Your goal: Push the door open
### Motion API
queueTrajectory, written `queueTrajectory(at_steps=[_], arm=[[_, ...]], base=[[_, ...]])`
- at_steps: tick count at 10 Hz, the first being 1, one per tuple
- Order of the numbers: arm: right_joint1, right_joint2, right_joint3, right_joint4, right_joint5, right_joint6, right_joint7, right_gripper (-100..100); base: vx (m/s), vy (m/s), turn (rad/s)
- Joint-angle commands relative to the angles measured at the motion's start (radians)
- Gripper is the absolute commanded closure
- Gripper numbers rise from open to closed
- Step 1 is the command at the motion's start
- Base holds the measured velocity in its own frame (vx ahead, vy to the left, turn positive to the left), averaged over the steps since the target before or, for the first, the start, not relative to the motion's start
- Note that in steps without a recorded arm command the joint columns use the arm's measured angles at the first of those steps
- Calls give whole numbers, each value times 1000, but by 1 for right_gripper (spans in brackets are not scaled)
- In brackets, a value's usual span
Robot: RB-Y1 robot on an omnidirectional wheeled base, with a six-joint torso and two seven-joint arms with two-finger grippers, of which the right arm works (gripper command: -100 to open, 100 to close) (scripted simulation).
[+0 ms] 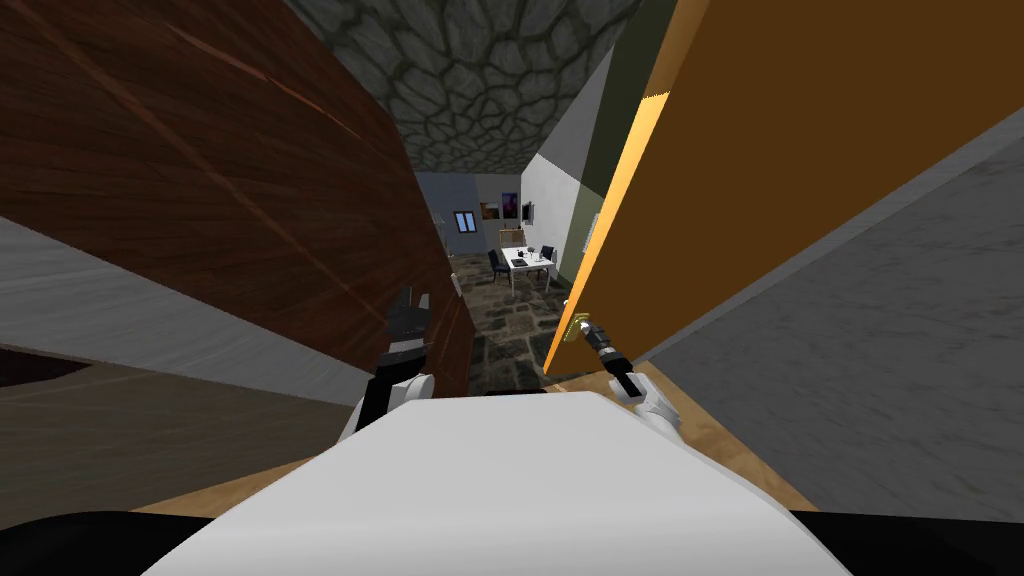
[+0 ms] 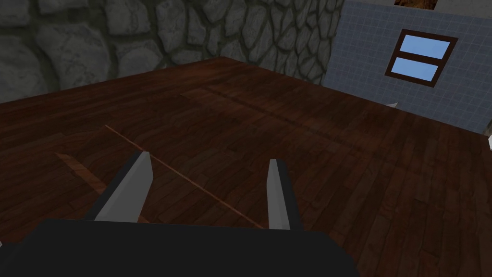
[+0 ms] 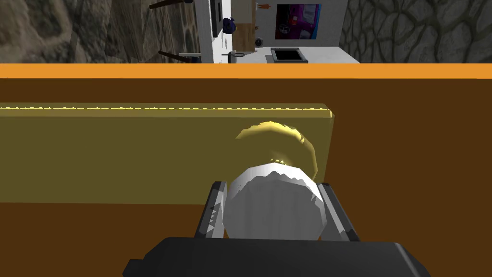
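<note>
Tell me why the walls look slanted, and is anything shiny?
Head view: the wide lens splays the walls; the door has a glowing orange edge and dull brown face. Right wrist view: the knob is pale grey, the gold plate behind lit along its top. Left wrist view: dim dark wood, bright window.

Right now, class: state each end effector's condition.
Left end effector: open, holding nothing.
Right end effector: closed on the door knob.
</note>
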Motion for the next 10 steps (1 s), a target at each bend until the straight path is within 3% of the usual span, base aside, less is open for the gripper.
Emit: queueTrajectory(at_steps=[1,2,8,10], arm=[[-19,4,-16,2,-16,21,28,100],[-40,17,-18,11,-29,45,57,100],[-106,59,-26,37,-71,122,147,100],[-140,80,-30,51,-93,160,193,100]], base=[[104,31,-25],[124,28,-55],[108,16,-53],[133,12,-84]])
